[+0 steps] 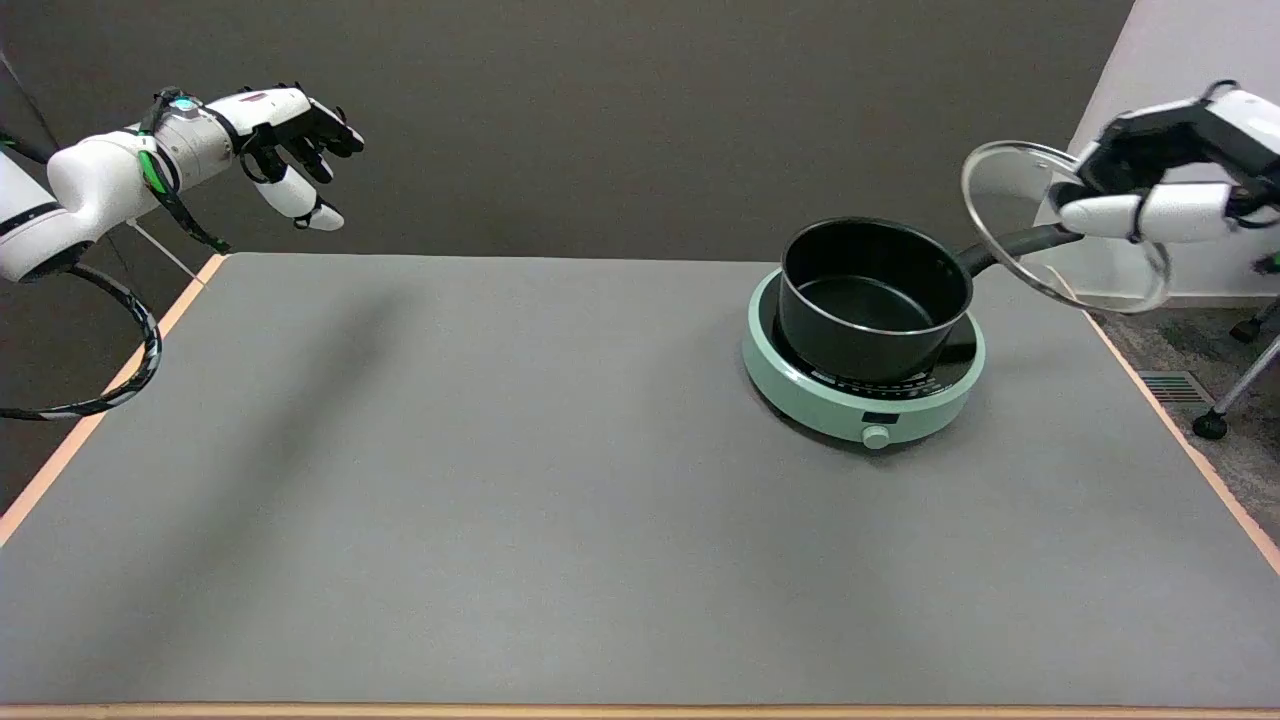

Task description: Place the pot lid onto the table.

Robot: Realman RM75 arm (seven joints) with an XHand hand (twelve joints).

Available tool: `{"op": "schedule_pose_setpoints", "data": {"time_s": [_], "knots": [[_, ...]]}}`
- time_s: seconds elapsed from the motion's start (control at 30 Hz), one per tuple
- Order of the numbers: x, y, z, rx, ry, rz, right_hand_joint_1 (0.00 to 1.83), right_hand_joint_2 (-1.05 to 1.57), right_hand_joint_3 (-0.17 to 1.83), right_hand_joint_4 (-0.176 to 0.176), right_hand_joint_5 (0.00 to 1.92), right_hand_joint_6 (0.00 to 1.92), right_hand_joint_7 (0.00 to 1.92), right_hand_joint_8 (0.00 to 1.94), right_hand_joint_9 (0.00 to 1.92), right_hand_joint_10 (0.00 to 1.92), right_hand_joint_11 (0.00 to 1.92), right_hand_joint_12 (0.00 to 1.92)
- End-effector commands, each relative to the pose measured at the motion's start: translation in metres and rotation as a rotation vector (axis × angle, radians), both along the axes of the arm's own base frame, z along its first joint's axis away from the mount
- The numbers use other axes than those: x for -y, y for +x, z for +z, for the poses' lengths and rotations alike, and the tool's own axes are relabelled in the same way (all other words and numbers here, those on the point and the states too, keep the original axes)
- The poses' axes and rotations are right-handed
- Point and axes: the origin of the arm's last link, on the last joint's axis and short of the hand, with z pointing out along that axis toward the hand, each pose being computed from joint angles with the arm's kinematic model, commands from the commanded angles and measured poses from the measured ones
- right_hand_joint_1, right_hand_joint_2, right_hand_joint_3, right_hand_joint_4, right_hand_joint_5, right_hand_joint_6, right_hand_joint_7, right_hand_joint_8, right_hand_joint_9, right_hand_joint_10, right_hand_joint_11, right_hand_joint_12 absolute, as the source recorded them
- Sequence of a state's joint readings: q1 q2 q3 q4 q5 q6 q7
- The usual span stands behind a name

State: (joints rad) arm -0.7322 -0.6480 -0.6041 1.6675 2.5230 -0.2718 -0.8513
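A clear glass pot lid [1010, 215] with a metal rim hangs tilted in the air at the right, above the table's far right edge. My right hand [1165, 175] grips it from the right side, fingers wrapped where its knob would be; the knob itself is hidden. The lid's lower left rim overlaps the pot's long handle [1010, 245] in the picture. Below and to the left stands the black pot [872, 298], open and empty, on a round mint-green cooker [860, 395]. The grey table [450, 480] spreads wide to the left and front.
The idle left hand [290, 140] hangs still in the air at the upper left, above the table's far left corner. A white wall panel and a chair leg with a caster [1210, 425] stand off the table's right edge.
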Motion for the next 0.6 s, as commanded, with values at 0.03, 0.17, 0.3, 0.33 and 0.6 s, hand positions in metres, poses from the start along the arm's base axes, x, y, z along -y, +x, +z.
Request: {"op": "schedule_pose_setpoints", "data": {"time_s": [0.03,0.17,0.3,0.33,0.6], "knots": [[-0.082,0.0,0.011,-0.007,-0.139,-0.045,1.23,1.21,-0.02,-0.176,0.73,1.15,0.91,1.38,0.85,1.72,0.42,1.85],[-0.087,-0.011,0.014,0.013,-0.155,-0.076,1.23,1.21,-0.02,-0.176,0.73,1.15,0.91,1.38,0.85,1.71,0.41,1.85],[-0.09,-0.027,0.018,0.04,-0.173,-0.113,1.23,1.21,-0.02,-0.176,0.73,1.15,0.92,1.38,0.85,1.72,0.42,1.85],[-0.091,-0.032,0.019,0.051,-0.177,-0.124,1.23,1.21,-0.02,-0.176,0.73,1.15,0.92,1.38,0.85,1.72,0.42,1.85],[-0.092,-0.082,0.031,0.143,-0.205,-0.23,1.23,1.21,-0.02,-0.176,0.73,1.15,0.91,1.38,0.85,1.72,0.43,1.85]]}}
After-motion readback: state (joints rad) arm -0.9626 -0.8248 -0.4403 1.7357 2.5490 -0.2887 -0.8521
